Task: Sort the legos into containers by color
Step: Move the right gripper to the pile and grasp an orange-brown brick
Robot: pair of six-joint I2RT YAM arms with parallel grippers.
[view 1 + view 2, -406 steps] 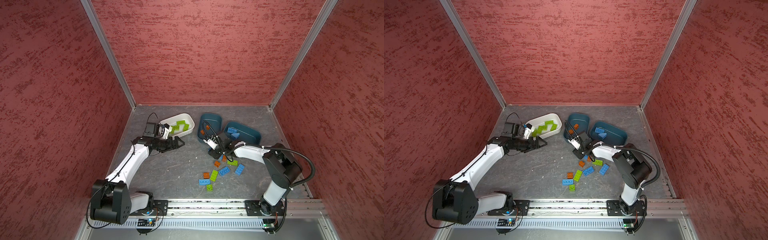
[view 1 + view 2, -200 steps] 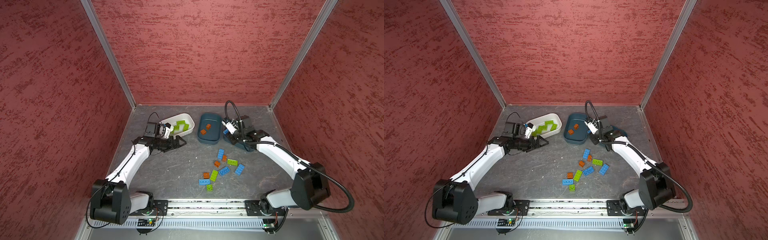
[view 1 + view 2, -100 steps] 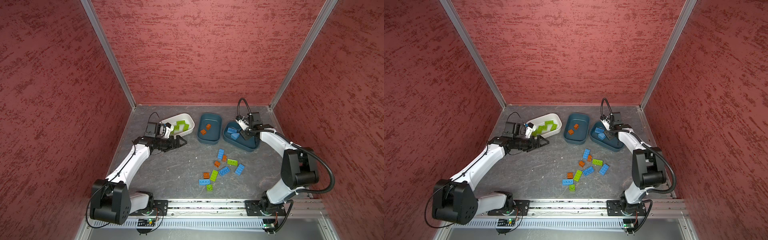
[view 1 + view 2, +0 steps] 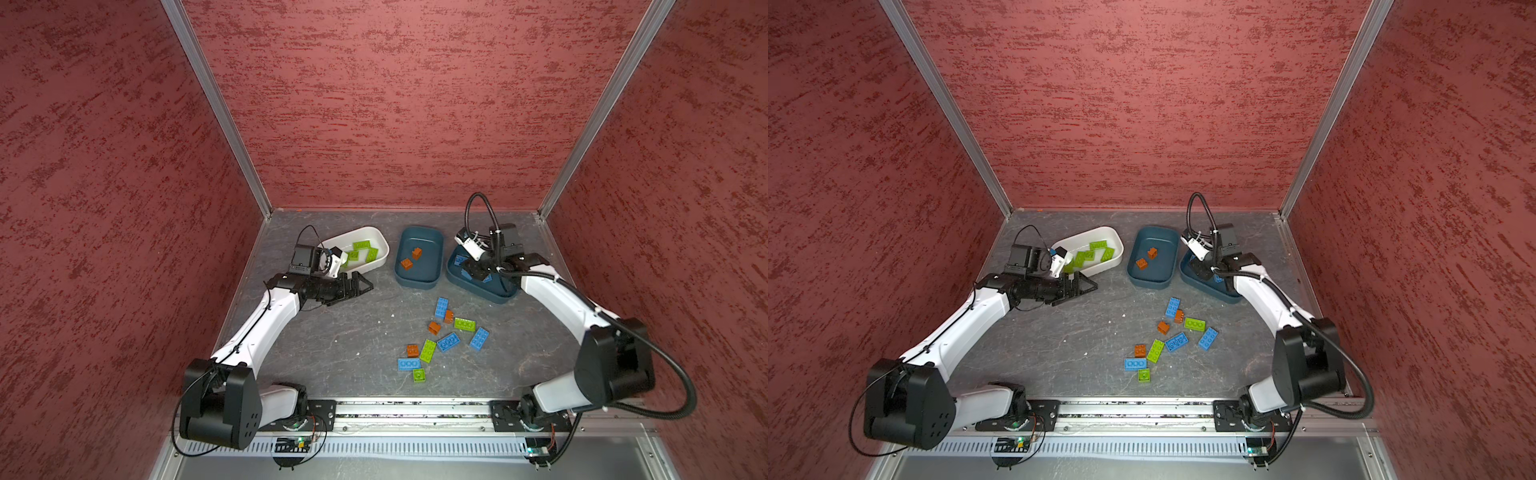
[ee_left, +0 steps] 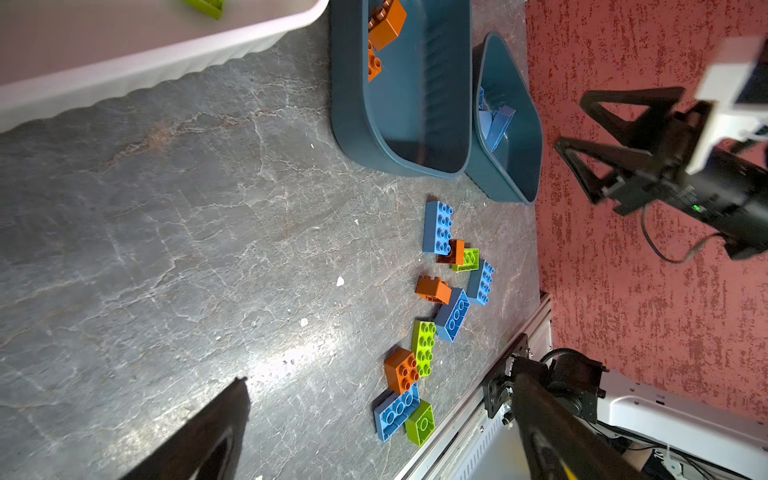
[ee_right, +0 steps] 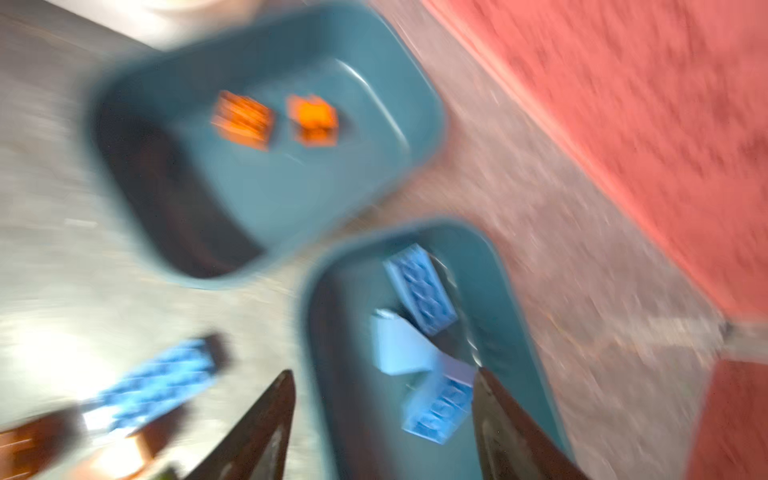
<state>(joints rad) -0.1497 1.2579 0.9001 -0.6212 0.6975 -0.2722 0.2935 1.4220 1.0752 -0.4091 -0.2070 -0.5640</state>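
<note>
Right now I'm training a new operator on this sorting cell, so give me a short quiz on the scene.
1. True or false: the middle teal tub holds blue bricks.
2. How many orange bricks lie loose on the table? A two, B three, C five.
3. Fill in: the right hand is open over the right teal tub, which holds ___ bricks.
Key: 1 false, orange; 2 B; 3 blue.

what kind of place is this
Probably a robot lab work cell, not a home: two arms bolted to a metal rail, boxed in by red textured panels on aluminium posts, with toy bricks and sorting tubs laid out.
</note>
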